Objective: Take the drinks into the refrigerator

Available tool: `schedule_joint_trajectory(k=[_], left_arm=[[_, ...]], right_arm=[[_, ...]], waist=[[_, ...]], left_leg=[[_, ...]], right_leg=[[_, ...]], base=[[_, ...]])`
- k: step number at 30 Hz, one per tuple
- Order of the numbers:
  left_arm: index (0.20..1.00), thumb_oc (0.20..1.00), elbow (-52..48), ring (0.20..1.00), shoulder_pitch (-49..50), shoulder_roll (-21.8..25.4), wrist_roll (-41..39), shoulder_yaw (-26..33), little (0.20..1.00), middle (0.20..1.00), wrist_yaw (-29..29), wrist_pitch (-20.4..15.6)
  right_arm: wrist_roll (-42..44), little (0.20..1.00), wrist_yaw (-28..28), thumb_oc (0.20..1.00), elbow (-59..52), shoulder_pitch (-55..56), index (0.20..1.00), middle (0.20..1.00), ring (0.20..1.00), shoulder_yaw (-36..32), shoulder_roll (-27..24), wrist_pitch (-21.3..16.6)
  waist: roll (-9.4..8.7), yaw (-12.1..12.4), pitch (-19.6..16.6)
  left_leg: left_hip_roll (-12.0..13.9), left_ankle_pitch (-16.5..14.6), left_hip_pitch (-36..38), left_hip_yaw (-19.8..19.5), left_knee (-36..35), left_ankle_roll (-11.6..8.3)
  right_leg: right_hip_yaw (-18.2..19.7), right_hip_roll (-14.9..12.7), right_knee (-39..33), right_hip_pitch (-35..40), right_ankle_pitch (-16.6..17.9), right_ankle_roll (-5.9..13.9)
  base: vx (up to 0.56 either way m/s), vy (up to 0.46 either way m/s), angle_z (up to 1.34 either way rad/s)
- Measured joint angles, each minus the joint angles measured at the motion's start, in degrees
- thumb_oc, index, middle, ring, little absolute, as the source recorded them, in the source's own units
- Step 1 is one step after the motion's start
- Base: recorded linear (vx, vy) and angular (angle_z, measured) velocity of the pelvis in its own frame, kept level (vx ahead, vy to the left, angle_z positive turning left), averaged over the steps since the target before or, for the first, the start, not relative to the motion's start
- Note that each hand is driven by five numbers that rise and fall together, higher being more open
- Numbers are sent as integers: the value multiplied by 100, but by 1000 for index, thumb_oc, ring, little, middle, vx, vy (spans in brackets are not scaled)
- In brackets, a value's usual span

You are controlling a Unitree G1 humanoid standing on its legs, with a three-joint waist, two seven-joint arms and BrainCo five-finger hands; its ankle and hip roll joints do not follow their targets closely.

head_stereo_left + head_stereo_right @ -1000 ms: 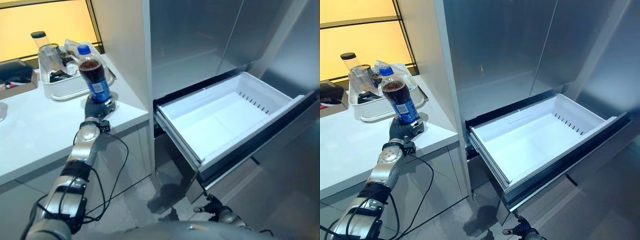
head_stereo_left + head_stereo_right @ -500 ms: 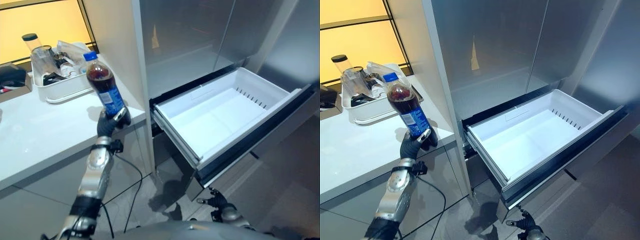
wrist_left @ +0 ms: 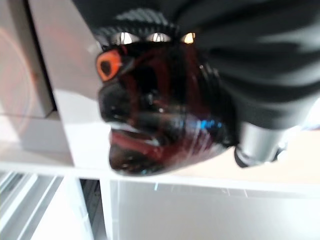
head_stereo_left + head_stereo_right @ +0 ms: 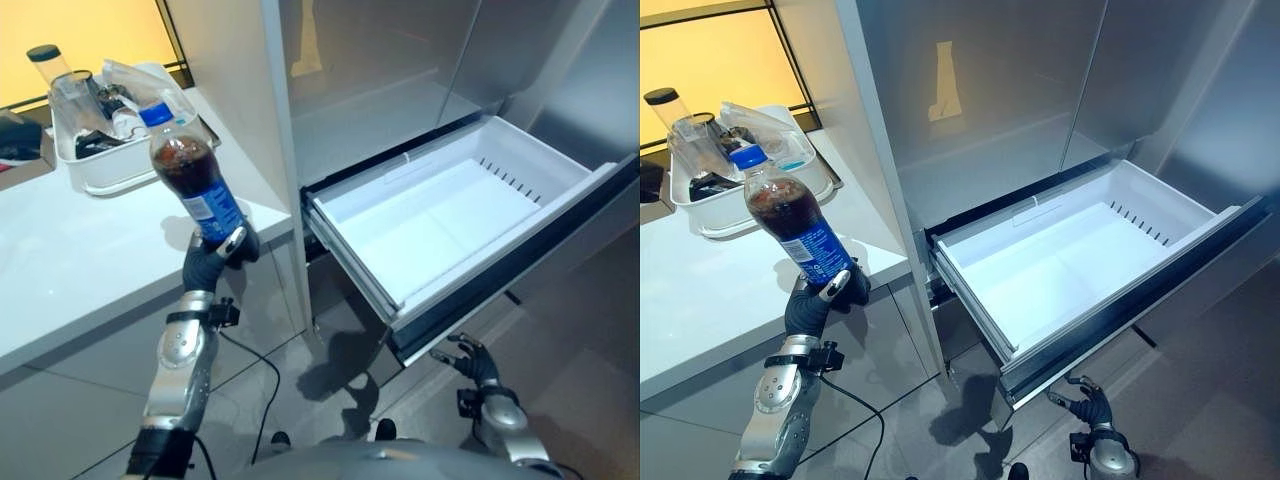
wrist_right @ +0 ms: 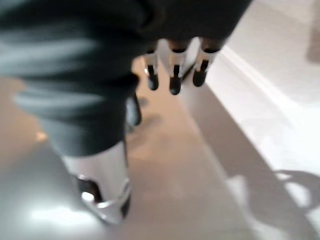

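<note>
A cola bottle (image 4: 188, 176) with a blue cap and blue label is held up, tilted, over the front edge of the white counter (image 4: 70, 270). My left hand (image 4: 208, 262) is shut on its lower part; the dark bottle base (image 3: 160, 115) shows close in the left wrist view. To the right, the refrigerator's white drawer (image 4: 450, 215) stands pulled out and empty, below the steel doors (image 4: 400, 70). My right hand (image 4: 470, 358) hangs low in front of the drawer, fingers relaxed and holding nothing (image 5: 174, 75).
A white tray (image 4: 95, 160) with a clear jar, plastic wrap and small items sits at the back of the counter. A white wall panel (image 4: 225, 90) stands between counter and refrigerator. Grey floor lies below the drawer.
The bottle has moved toward the counter's front edge with my left hand. My right hand has risen a little below the drawer. The camera has shifted.
</note>
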Motion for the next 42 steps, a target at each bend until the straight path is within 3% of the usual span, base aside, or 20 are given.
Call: schedule_joint_trajectory(k=[5, 11, 18, 21, 27, 30, 35, 39, 42], left_arm=[[200, 200, 52, 200, 444, 12, -3, -6, 200, 200, -33, 319], [200, 200, 51, 200, 505, 68, 5, 28, 200, 200, -46, 334], [200, 200, 44, 200, 527, 49, 11, 141, 200, 200, -52, 335], [200, 200, 44, 200, 528, 40, 11, 141, 200, 200, -78, 335], [200, 200, 40, 200, 561, -73, 29, 163, 200, 200, -50, 335], [200, 200, 41, 200, 569, -70, 115, 166, 200, 200, -15, 335], [200, 200, 40, 200, 579, 32, 160, 175, 200, 200, -59, 334], [200, 200, 34, 200, 563, 294, 243, 61, 200, 200, -397, 334], [200, 200, -14, 200, 563, 569, 321, -139, 200, 200, -714, 334]], right_arm=[[766, 1000, -220, 1000, 152, -353, 1000, 1000, 1000, -822, 411, -374], [1458, 1000, -775, 1000, 196, -550, 1000, 1000, 1000, -1695, 506, -648], [1302, 1000, -1147, 1000, -2091, -549, 1000, 1000, 1000, -1967, 450, -1003], [1104, 1000, -1171, 1000, -2536, -682, 1000, 1000, 1000, -1960, 453, -1162], [287, 1000, -1183, 1000, -4679, -1073, 1000, 1000, 1000, -1874, 484, -1240], [120, 1000, -1133, 1000, -5089, -1323, 1000, 1000, 1000, -1787, 458, -1383], [170, 1000, -297, 1000, -5221, -1279, 1000, 1000, 1000, -1111, -339, -1351], [515, 1000, 734, 1000, -5078, -1339, 1000, 1000, 1000, -336, -1468, -990], [845, 1000, 1327, 1000, -4936, -1418, 1000, 1000, 1000, 46, -2037, -745]], waist=[[-143, -38, 116], [-158, -56, 137], [-102, -133, 167], [-114, -129, 159], [-76, -114, 173], [-113, -111, 149], [-125, -100, 143], [-180, -68, 114], [-248, 30, 88]], left_leg=[[-6, -3, -7, 13, 1, 5], [-26, -6, -6, 12, 2, 4], [-19, -10, 19, 81, 0, 11], [-21, -6, 22, 96, 2, 5], [-32, -4, 5, 127, 2, 6], [-28, -3, 6, 136, 3, 4], [-33, -3, 5, 141, 3, 6], [-29, -1, 2, 129, 3, 6], [-28, -1, 0, 127, 3, 6]], right_leg=[[25, -3, 1, -22, -1, -2], [44, -14, 26, -18, 2, 7], [82, -5, 25, -30, 13, 6], [119, -3, 27, -32, 32, 1], [155, -9, 29, -69, 49, 8], [163, -4, 30, -72, 52, 6], [167, -8, 30, -74, 60, 8], [155, -5, 30, -68, 61, 7], [148, -6, 30, -66, 60, 8]], base=[[0, 0, -1], [0, 0, 0], [2, 5, -5], [-1, 1, -2], [-1, 0, -2], [0, 0, 0], [0, 0, 0], [0, 0, 0], [0, 0, 0]])
